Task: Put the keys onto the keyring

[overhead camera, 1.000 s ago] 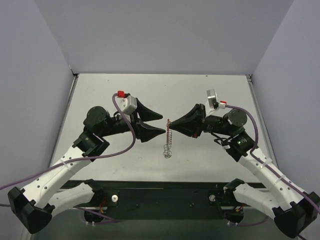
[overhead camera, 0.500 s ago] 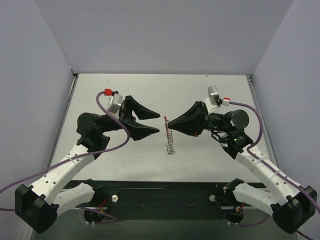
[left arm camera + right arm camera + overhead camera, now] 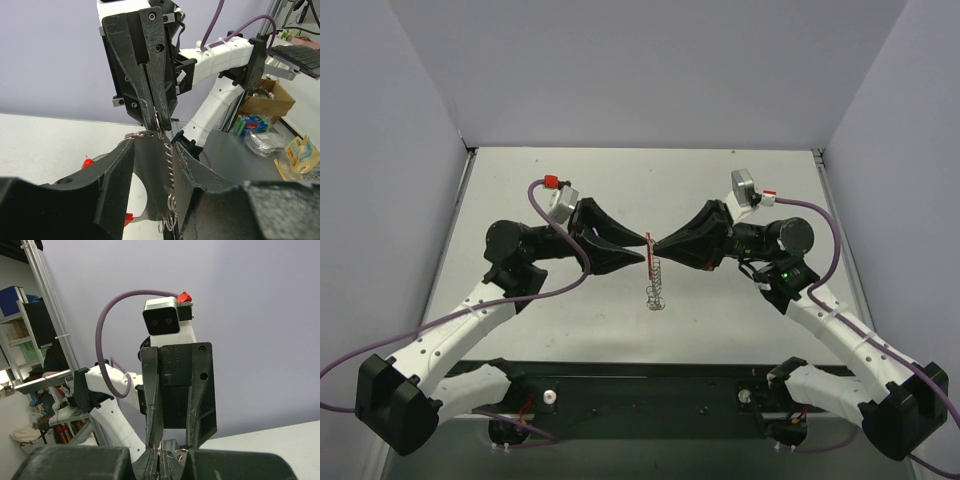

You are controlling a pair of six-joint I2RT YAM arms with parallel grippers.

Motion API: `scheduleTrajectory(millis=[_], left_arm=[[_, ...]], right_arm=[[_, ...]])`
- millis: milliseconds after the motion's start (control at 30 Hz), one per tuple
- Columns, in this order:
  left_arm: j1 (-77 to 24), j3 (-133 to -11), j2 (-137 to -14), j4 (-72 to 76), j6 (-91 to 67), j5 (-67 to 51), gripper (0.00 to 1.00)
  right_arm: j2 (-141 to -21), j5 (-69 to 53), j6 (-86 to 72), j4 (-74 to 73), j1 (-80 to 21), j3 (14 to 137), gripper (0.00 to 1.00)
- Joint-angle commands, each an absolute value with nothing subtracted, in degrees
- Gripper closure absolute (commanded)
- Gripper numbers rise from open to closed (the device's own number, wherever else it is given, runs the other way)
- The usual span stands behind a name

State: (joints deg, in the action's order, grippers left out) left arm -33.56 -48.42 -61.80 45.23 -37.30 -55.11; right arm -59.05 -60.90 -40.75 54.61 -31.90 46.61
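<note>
Centrally, we see the right gripper clamped on the keyring, the keys hanging below it just beyond the left gripper's parted jaws, above the table.

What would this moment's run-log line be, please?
right gripper: shut on keys | left gripper: open, just short of keys | keys: hanging below right gripper

Nearest the black base plate, the left arm and right arm are white shells with black joints. Farthest from the plate, the left gripper and right gripper are black screwed wedges; purple cables feed grey wrist cameras with red tabs.
</note>
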Motion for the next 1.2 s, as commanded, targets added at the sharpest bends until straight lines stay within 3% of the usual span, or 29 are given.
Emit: scheduleTrajectory(millis=[0,367,633,700,967,1167], left_arm=[[-34.1,-51.4,-61.5,46.7,-37.2,-55.7,0.54],[-35.5,-53.2,-62.3,44.3,-35.3,-55.9,0.5],[-37.4,-55.4,-63.1,35.6,-29.4,-53.6,0.65],[-37.5,-55.8,-63.3,34.5,-28.8,-52.9,0.73],[-38.2,-57.6,-64.1,29.0,-25.7,-50.7,0.81],[-39.7,-59.3,-64.6,22.4,-21.0,-48.4,0.75]], right_arm=[[-59.1,-62.2,-40.4,62.7,-31.7,48.3,1.0],[-59.9,-61.9,-40.7,62.9,-31.7,48.1,1.0],[-60.0,-62.1,-40.8,63.1,-31.8,48.2,1.0],[-60.0,-62.1,-40.8,62.9,-31.8,48.3,1.0],[-59.9,-62.7,-40.9,63.0,-32.1,48.7,1.0],[-59.7,-62.8,-40.8,62.8,-32.2,49.0,1.0]])
